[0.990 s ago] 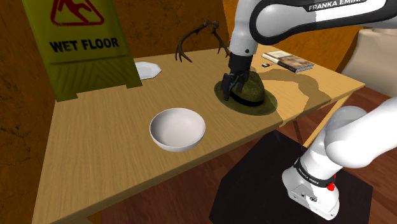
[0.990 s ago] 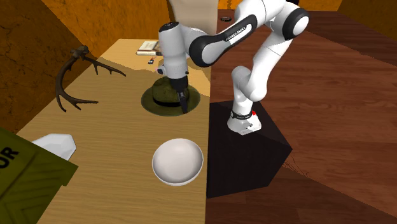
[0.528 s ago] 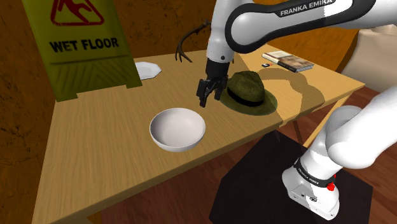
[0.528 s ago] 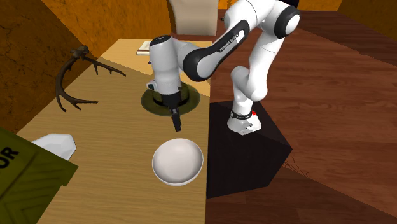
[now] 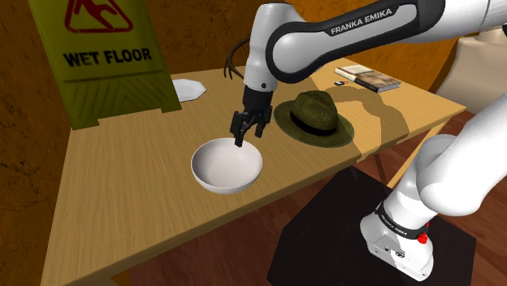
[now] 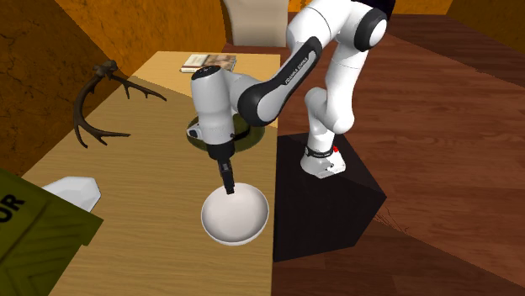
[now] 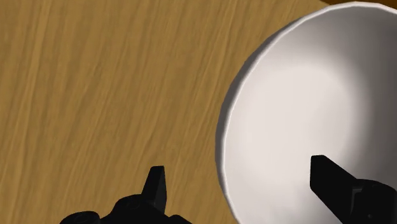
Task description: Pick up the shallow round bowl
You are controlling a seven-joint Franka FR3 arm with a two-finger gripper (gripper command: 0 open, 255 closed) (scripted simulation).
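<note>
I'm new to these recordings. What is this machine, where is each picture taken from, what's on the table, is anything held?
A white robot arm with a black two-finger gripper stands on a black box beside a wooden table. One camera looks down from beside the stand, one from the sign's end, one from the hand. On the table: a white round bowl, a dark green hat, brown antlers, a book and a yellow-green wet-floor sign. Its open fingers straddle the bowl's rim; nothing is held.
</note>
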